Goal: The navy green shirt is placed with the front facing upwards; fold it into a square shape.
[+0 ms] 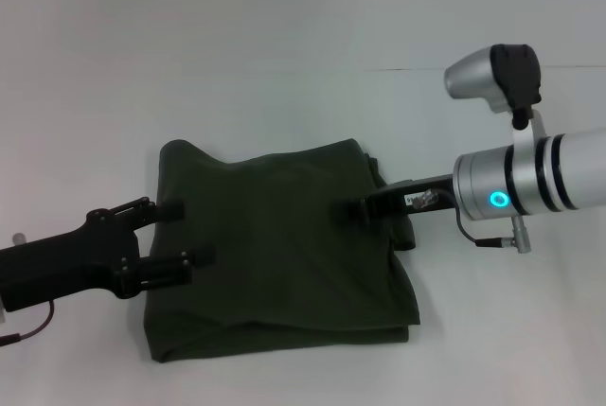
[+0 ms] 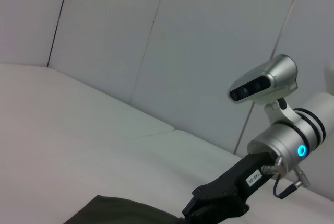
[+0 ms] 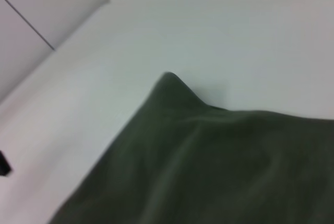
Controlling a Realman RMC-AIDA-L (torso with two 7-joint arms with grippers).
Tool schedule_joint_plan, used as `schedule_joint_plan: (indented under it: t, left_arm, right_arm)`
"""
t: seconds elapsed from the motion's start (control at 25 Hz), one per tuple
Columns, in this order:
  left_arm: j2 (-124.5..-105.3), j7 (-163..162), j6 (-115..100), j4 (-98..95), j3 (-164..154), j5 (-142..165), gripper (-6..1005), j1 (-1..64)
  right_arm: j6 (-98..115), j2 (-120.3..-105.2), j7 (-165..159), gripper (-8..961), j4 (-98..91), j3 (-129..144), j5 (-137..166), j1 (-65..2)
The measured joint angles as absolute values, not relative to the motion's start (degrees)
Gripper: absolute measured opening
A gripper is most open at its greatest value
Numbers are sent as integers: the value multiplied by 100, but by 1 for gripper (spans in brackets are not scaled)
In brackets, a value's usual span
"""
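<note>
The navy green shirt [image 1: 284, 255] lies folded into a rough square on the white table [image 1: 284, 46], plain side up, with no lettering showing. My left gripper [image 1: 185, 233] is open, and its two fingers reach over the shirt's left edge. My right gripper [image 1: 348, 207] reaches in from the right, its tip low over the upper right part of the shirt. The left wrist view shows a shirt corner [image 2: 115, 211] and the right arm's gripper [image 2: 219, 198] farther off. The right wrist view shows the shirt [image 3: 209, 156] close below, with one pointed corner toward the bare table.
A dark fold or sleeve [image 1: 405, 234] sticks out at the shirt's right edge under the right arm. The right wrist camera housing [image 1: 497, 75] stands above the arm. White wall panels [image 2: 156, 51] rise behind the table.
</note>
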State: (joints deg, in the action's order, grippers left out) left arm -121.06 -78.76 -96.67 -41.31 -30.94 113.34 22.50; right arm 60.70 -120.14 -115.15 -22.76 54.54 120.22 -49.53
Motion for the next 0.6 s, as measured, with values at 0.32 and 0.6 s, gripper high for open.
schedule_joint_plan:
  t: [0.32,0.6]
  left_arm:
    - [-12102,-7874,-9661,-4131,-3094,11337,886,2250]
    - [-12106,-7889,-9674,-4131,-3094,11322,886,2243]
  right_arm:
    - [5186,-12024,-11559,8,-2135,5911,12006,-4944]
    - [4556,-12014,-11558,12,-2204,5883,11870,-4802]
